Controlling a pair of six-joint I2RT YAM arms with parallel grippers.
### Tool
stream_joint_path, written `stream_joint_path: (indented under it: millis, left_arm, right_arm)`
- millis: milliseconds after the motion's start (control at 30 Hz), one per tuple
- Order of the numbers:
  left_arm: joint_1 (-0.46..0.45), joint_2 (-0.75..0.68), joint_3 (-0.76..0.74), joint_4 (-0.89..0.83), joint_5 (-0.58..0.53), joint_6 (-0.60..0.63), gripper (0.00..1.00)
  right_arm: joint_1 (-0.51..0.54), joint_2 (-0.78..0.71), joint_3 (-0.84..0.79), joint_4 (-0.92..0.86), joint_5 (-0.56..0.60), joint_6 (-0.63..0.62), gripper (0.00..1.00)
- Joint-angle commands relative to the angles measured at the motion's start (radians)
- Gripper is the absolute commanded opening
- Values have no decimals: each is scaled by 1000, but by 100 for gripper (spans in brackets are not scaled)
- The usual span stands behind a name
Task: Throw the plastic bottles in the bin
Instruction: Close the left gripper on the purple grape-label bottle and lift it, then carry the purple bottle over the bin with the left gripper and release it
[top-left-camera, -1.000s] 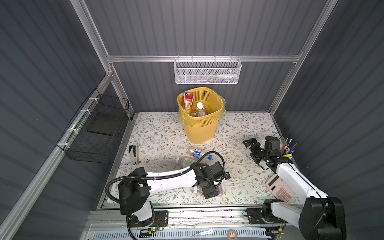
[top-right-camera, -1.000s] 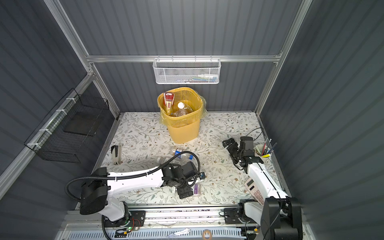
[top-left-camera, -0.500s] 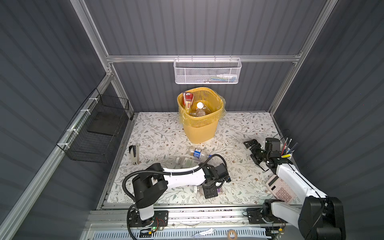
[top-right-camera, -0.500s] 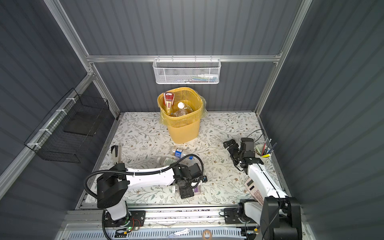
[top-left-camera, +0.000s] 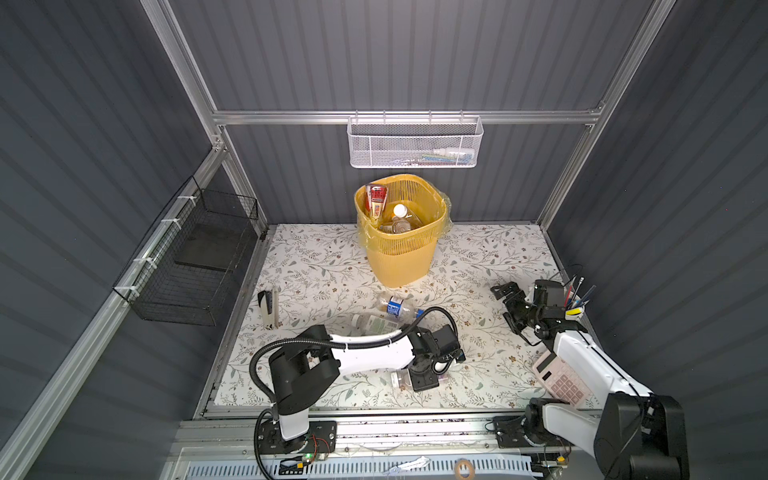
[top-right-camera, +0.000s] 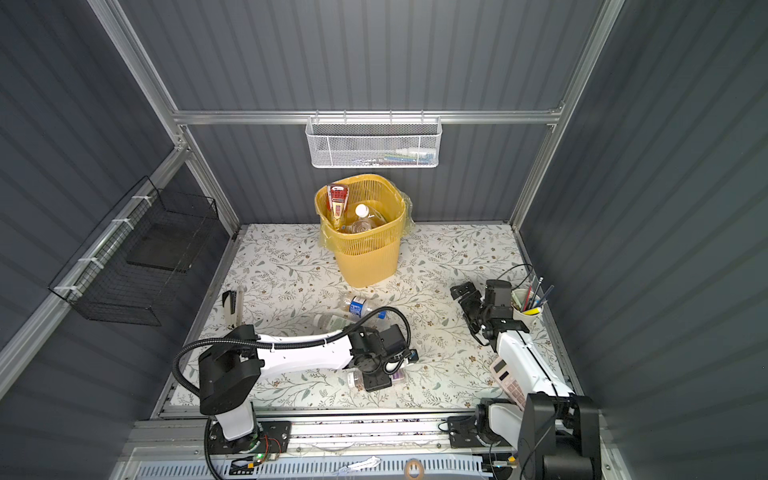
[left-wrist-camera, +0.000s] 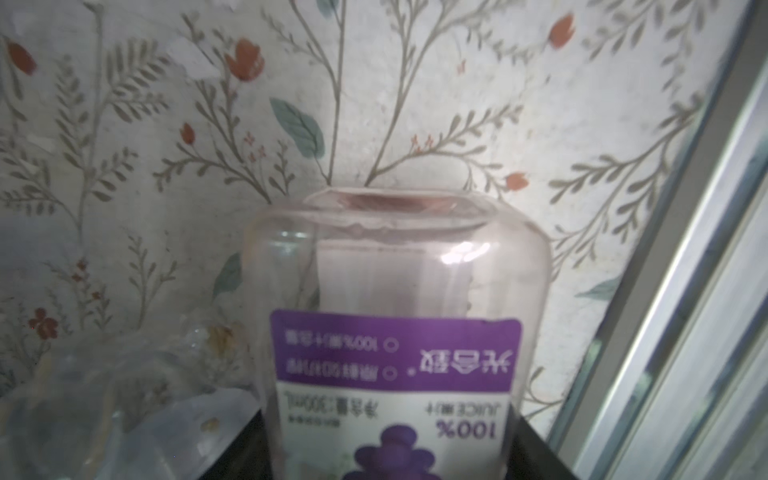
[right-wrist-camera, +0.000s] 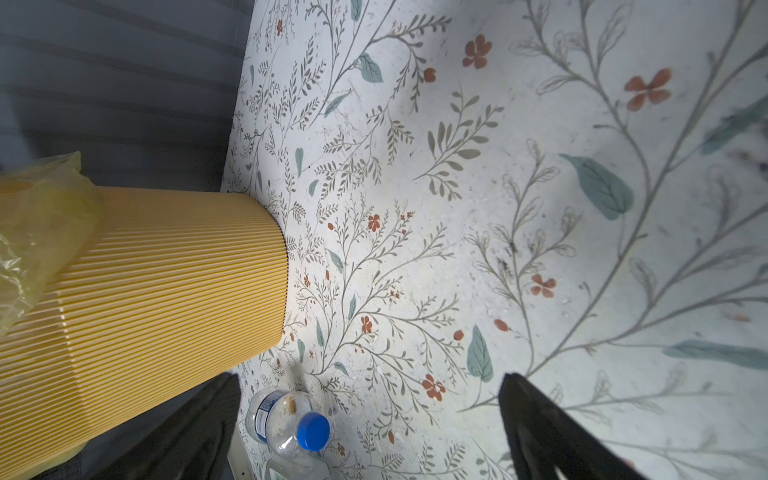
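Grape bottle: we see the clear plastic bottle with a purple grape label (left-wrist-camera: 395, 332) lying on the floral mat (top-left-camera: 478, 257), near its front edge.
Left gripper (top-left-camera: 422, 378): jaws pressed against both sides of that bottle.
Other bottle: a blue-capped clear bottle (top-left-camera: 395, 307) lies before the tall yellow lattice bin (top-left-camera: 401, 257).
Right gripper (top-left-camera: 508, 306): spread wide, empty.

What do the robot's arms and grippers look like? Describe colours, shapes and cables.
The left arm and right arm have white shells and chunky black joints. A black ribbed hose loops along the left one. The left gripper and right gripper are black.
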Motion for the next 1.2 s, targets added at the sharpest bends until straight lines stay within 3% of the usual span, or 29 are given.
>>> stream_joint_path:
  millis: [0, 67, 200, 367, 533, 700, 867, 967, 1100, 1167]
  left_arm:
    - [92, -149, -2, 103, 86, -88, 43]
    - [136, -230, -11, 154, 86, -126, 42]
    - [156, -380, 14, 267, -128, -131, 43]
    - [180, -486, 68, 505, -343, 11, 42]
    - [225, -485, 149, 800, -368, 118, 42]
    - [320, -406, 264, 935, -334, 103, 43]
    - [470, -254, 388, 932, -178, -82, 47]
    - [551, -88, 572, 745, -93, -212, 53]
    - [614, 64, 739, 557, -15, -318, 87]
    - [625, 120, 859, 401, -12, -326, 97]
  right_arm:
    - [-14, -13, -13, 16, -12, 8, 99]
    - [-19, -44, -15, 15, -12, 10, 99]
    - [-24, -51, -21, 17, -12, 15, 99]
    - [-25, -51, -23, 35, -12, 22, 99]
    - [-25, -62, -8, 30, -54, 12, 99]
    - [-25, -89, -3, 7, -36, -5, 99]
    - [-27, -105, 2, -3, -33, -14, 99]
    - [-28, -110, 13, -18, -32, -27, 99]
    - [-33, -120, 23, -36, -33, -42, 99]
    - [-37, -128, 22, -40, -33, -42, 99]
